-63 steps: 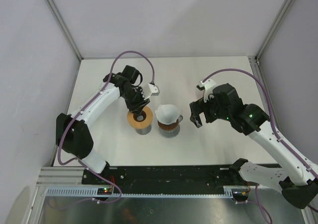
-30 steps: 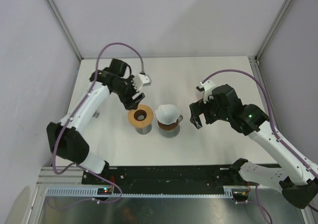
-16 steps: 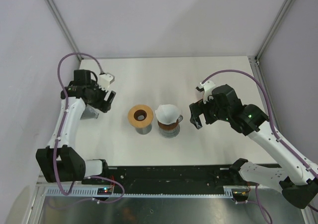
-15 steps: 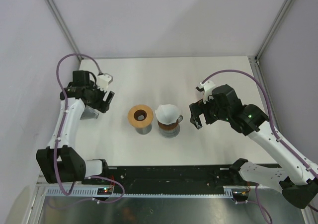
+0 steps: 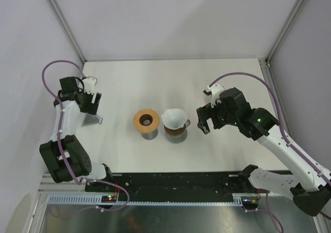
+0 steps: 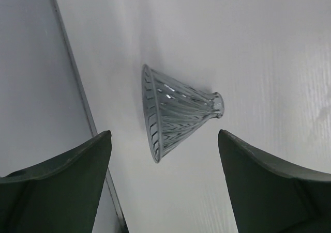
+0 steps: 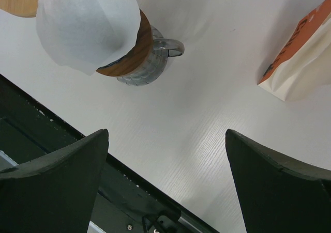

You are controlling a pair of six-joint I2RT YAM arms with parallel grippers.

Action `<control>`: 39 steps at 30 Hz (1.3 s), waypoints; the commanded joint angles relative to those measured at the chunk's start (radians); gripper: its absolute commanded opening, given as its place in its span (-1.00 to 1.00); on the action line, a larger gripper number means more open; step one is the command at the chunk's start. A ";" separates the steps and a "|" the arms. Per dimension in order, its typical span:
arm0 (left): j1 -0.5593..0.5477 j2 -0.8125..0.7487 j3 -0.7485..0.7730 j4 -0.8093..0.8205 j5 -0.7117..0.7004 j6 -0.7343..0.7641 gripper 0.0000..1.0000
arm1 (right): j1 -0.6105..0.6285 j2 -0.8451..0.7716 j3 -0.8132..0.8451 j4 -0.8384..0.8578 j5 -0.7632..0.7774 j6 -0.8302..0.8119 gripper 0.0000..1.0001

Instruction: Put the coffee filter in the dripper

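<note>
The top camera looks steeply down over the whole table (image 5: 217, 83). Left wrist views the glass cone (image 6: 176, 117) at 9 o'clock closely; right wrist, the central paper filter (image 7: 88, 24). Both things also show from above.

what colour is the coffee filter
White; the coffee filter shows best in the right wrist view.

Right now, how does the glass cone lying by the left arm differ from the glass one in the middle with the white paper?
The glass cone lies on its side; the middle dripper stands upright. The cone is empty; the dripper holds a white paper filter. The dripper wears a wooden collar; the cone has none. Both are clear glass.
</note>
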 commanded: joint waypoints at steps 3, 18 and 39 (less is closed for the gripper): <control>0.086 0.060 -0.023 0.093 0.080 0.006 0.74 | 0.008 0.021 0.002 0.038 -0.009 0.002 0.99; 0.143 0.188 -0.007 0.090 0.277 -0.025 0.09 | 0.016 0.029 0.002 0.023 0.025 0.006 0.99; -0.229 -0.174 0.066 -0.067 0.282 0.018 -0.99 | 0.019 -0.013 0.093 0.088 0.061 0.095 0.99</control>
